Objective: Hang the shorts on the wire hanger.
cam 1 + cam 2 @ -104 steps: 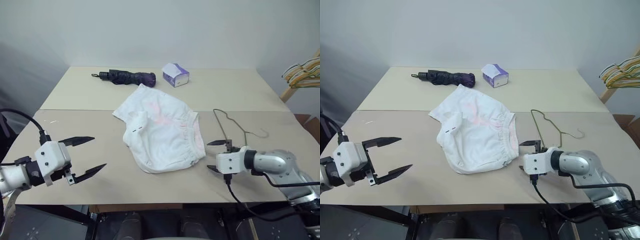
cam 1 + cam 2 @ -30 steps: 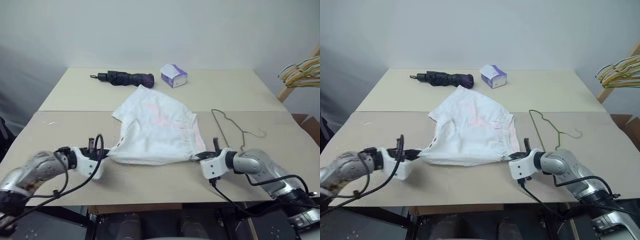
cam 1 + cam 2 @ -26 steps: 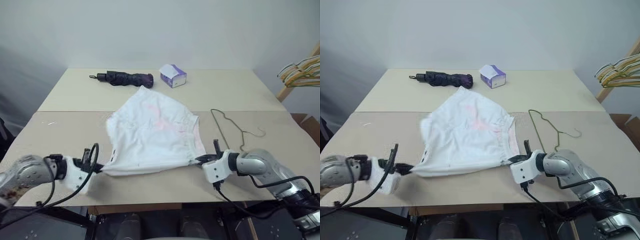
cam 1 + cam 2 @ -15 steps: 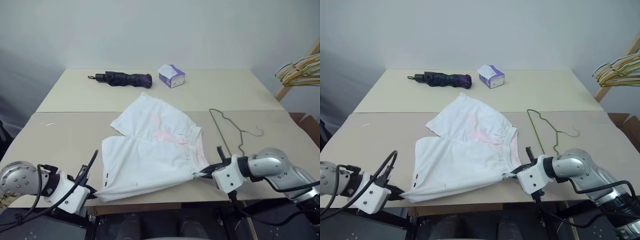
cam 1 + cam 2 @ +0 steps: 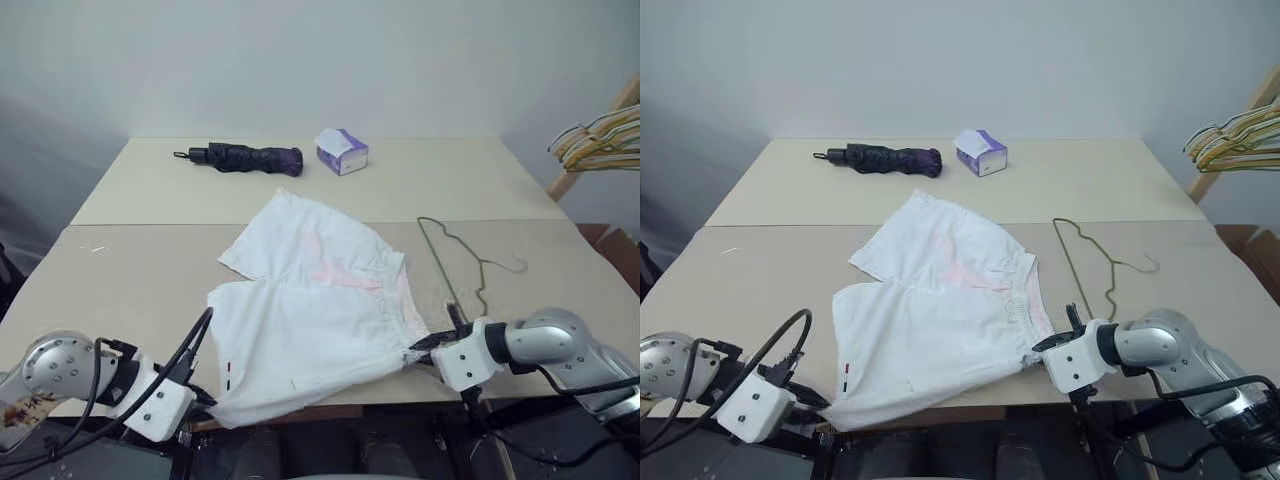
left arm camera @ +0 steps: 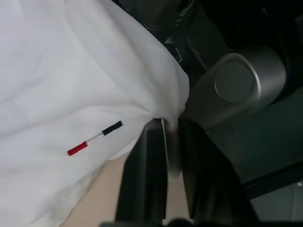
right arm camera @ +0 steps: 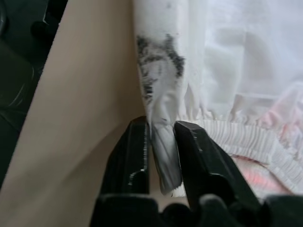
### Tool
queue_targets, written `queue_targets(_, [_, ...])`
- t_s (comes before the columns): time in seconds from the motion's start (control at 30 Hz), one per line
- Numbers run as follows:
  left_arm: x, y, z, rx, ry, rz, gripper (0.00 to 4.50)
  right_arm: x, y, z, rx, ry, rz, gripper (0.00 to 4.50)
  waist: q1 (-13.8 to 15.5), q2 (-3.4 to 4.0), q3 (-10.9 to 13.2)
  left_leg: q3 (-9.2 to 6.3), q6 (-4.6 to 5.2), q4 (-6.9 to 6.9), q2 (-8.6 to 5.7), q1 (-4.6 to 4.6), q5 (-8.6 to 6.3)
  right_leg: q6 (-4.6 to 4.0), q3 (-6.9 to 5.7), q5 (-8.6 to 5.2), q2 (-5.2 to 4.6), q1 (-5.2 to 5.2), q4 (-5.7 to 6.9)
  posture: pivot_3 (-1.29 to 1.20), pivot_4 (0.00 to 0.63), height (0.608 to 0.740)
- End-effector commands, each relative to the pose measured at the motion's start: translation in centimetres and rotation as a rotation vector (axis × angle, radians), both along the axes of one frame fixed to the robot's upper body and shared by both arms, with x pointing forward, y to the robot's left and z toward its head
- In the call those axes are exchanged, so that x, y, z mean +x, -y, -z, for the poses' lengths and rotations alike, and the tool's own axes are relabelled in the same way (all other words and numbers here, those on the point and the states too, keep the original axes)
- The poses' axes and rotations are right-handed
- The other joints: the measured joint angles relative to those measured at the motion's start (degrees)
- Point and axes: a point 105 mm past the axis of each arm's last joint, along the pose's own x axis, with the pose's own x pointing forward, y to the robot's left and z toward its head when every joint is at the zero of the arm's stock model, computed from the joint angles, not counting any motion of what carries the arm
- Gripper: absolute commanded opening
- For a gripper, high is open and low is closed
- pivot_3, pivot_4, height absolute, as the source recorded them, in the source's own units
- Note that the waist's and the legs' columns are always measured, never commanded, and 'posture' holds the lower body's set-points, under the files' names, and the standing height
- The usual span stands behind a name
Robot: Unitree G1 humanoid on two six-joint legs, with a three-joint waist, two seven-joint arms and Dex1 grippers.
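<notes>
Gripping the near-left corner of the shorts (image 5: 310,320) at the table (image 5: 130,270) edge, left gripper (image 6: 165,142) fingers pinch cloth. Right gripper (image 7: 161,142) clamps the near-right waistband corner. Shorts lie spread mid-table; wire hanger (image 5: 455,260) flat just right. Umbrella (image 5: 240,158) and tissue box (image 5: 343,151) far.

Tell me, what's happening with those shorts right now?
Left gripper and right gripper each pinch a corner of the shorts. Shorts spread flat, near corner over the table edge. Wire hanger lies beside them, untouched. Nothing in the way.
</notes>
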Motion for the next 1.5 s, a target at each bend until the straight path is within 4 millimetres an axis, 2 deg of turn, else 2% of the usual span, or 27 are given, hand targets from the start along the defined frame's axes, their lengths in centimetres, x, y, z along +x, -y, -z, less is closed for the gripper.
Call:
queue_targets(0.03, [0.4, -0.5, -0.6, -0.042, -0.007, -0.037, 2.04, 0.6, 0.4, -1.7, 0.017, 0.051, 0.046, 2.43, 0.0, 0.02, 0.0, 0.00, 0.00, 0.00, 0.00, 0.00, 0.00, 0.00, 0.00, 0.00, 0.00, -0.01, 0.00, 0.02, 0.059, 0.740])
queue_targets(0.2, [0.2, -2.5, -0.4, -0.130, -0.084, -0.167, 3.75, 0.6, 2.2, -2.6, 0.032, -0.003, 0.150, 4.21, -0.1, 0.07, 0.0, 0.00, 0.00, -0.01, 0.02, -0.03, 0.00, -0.01, 0.00, -0.01, -0.02, -0.09, -0.01, 0.02, 0.054, 0.740])
queue_targets(0.23, [0.4, -3.0, -0.5, -0.156, -0.091, -0.200, 4.08, 0.8, 2.7, -3.2, 0.057, -0.018, 0.191, 4.50, -0.1, 0.07, 0.0, -0.01, 0.00, -0.01, 0.03, -0.03, 0.00, -0.01, 0.00, -0.01, -0.02, -0.16, -0.01, 0.02, 0.054, 0.740])
queue_targets(0.27, [0.8, -3.4, -0.8, -0.203, -0.071, -0.236, 4.36, 1.1, 3.3, -3.8, 0.090, -0.032, 0.250, 4.50, -0.1, 0.07, 0.0, -0.01, -0.01, -0.01, 0.03, -0.02, -0.01, -0.01, -0.01, -0.01, -0.03, -0.22, -0.01, 0.02, 0.053, 0.740])
queue_targets(0.33, [1.8, -3.8, -1.6, -0.281, -0.043, -0.310, 4.44, 1.6, 4.3, -5.0, 0.149, -0.060, 0.346, 4.50, 0.0, 0.08, 0.0, -0.01, -0.02, 0.00, 0.05, -0.01, -0.01, -0.01, -0.02, -0.01, -0.04, -0.24, -0.01, 0.03, 0.053, 0.740])
queue_targets(0.4, [2.7, -4.2, -3.3, -0.374, -0.055, -0.372, 4.44, 2.2, 5.6, -5.9, 0.227, -0.087, 0.457, 4.50, 0.1, 0.02, 0.0, -0.02, -0.02, 0.01, 0.07, 0.01, -0.02, -0.01, -0.03, -0.01, -0.04, -0.22, 0.00, 0.03, 0.051, 0.740])
queue_targets(0.5, [4.1, -3.5, -5.8, -0.520, -0.065, -0.436, 4.44, 4.5, 8.1, -6.0, 0.330, -0.034, 0.698, 4.50, 0.3, -0.02, 0.0, -0.03, -0.03, 0.01, 0.07, -0.01, -0.02, -0.01, -0.08, -0.01, -0.07, -0.21, -0.03, 0.03, 0.050, 0.740])
queue_targets(0.63, [5.6, -0.7, -7.7, -0.647, -0.060, -0.474, 4.44, 7.6, 11.6, -3.3, 0.298, 0.032, 1.076, 4.50, 0.0, -0.06, -0.1, -0.02, -0.04, 0.01, 0.03, -0.02, -0.02, -0.01, -0.04, 0.01, -0.09, -0.20, -0.02, 0.03, 0.048, 0.740])
queue_targets(0.83, [6.5, 2.7, -8.7, -0.705, -0.056, -0.499, 4.44, 9.2, 12.7, 0.8, 0.202, -0.041, 1.367, 4.50, -1.0, -0.02, -0.1, -0.02, 0.41, -0.01, -0.06, -0.16, 0.25, -0.42, 0.03, 0.26, 0.09, -0.10, 0.06, 0.02, 0.048, 0.740])
queue_targets(0.93, [6.6, 3.3, -9.2, -0.724, -0.053, -0.504, 4.50, 9.6, 13.3, 1.8, 0.207, -0.082, 1.464, 3.93, -1.4, -0.15, -0.2, -0.05, 0.42, 0.01, -0.01, -0.01, 0.25, -0.30, 0.06, 0.21, 0.21, 0.09, 0.02, 0.02, 0.050, 0.740])
queue_targets(1.1, [6.6, 3.9, -9.7, -0.747, -0.054, -0.521, 4.50, 10.3, 12.9, 1.5, 0.323, -0.163, 1.521, 2.15, -1.1, -0.38, -0.3, -0.07, 0.41, 0.01, -0.02, 0.06, 0.25, -0.19, 0.05, 0.15, 0.18, 0.17, -0.01, 0.03, 0.053, 0.740])
queue_targets(1.2, [6.6, 4.0, -9.9, -0.750, -0.056, -0.525, 4.50, 10.4, 12.6, 0.9, 0.322, -0.139, 1.492, 1.07, -1.1, -0.38, -0.3, -0.07, 0.41, 0.01, -0.05, 0.02, 0.25, -0.20, 0.05, 0.15, 0.12, 0.14, -0.02, 0.03, 0.054, 0.740])
queue_targets(1.3, [6.9, 4.2, -10.2, -0.767, -0.060, -0.535, 4.50, 10.9, 12.2, -0.5, 0.334, -0.066, 1.452, 0.04, -1.1, -0.35, -0.3, -0.07, 0.41, 0.01, -0.06, -0.03, 0.25, -0.20, 0.05, 0.15, 0.12, 0.09, -0.01, 0.03, 0.054, 0.740])
queue_targets(1.4, [7.7, 4.5, -10.6, -0.785, -0.073, -0.554, 4.50, 12.3, 11.2, -3.9, 0.381, 0.200, 1.284, 0.04, -1.2, -0.30, -0.2, -0.07, 0.41, 0.00, -0.08, -0.08, 0.25, -0.18, 0.05, 0.15, 0.12, 0.05, 0.00, 0.02, 0.050, 0.740])
queue_targets(1.5, [8.7, 4.7, -11.0, -0.803, -0.097, -0.586, 4.50, 13.0, 9.3, -7.9, 0.378, 0.572, 1.000, 0.04, -1.4, -0.19, -0.2, -0.07, 0.42, 0.00, -0.11, -0.10, 0.25, -0.03, 0.07, 0.08, 0.13, 0.01, 0.01, 0.00, 0.044, 0.740])
